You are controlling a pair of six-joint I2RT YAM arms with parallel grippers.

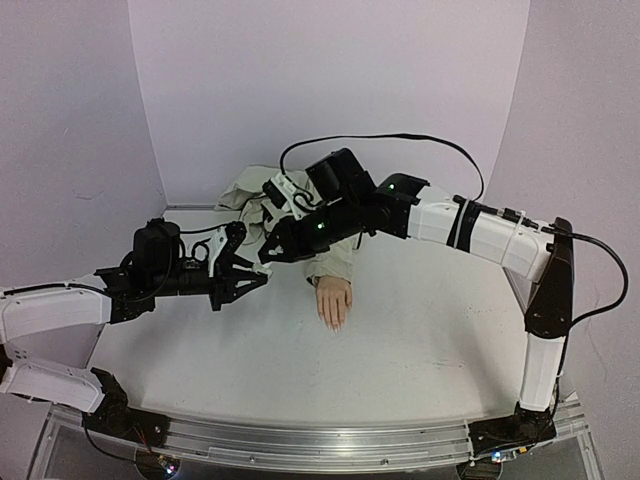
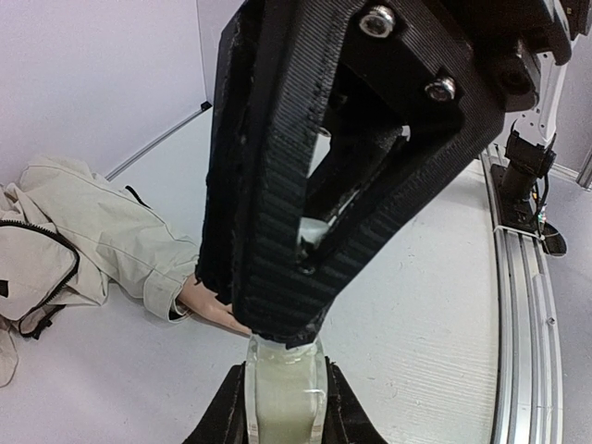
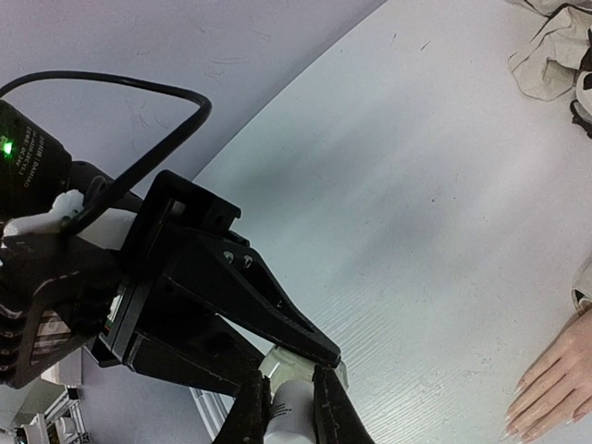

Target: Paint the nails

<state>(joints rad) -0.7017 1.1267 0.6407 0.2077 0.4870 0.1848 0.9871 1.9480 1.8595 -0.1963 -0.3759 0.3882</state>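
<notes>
A pale mannequin hand point(image 1: 334, 299) lies palm down on the table, its beige sleeve point(image 1: 335, 262) running back under the arms. The nails point(image 1: 333, 322) at its fingertips can be made out. Left of the hand and above the table, my left gripper point(image 1: 250, 280) is shut on a small clear bottle of pale liquid point(image 2: 285, 398). My right gripper point(image 1: 268, 250) reaches in from above and is shut on the bottle's white cap point(image 3: 292, 416). The right wrist view has the left gripper's black fingers point(image 3: 231, 296) around the glass, and the hand point(image 3: 555, 384) at the lower right.
A crumpled beige jacket point(image 1: 255, 195) lies at the back of the table against the wall. A metal rail point(image 1: 300, 445) runs along the near edge with the arm bases on it. Pale walls close in the left, back and right sides.
</notes>
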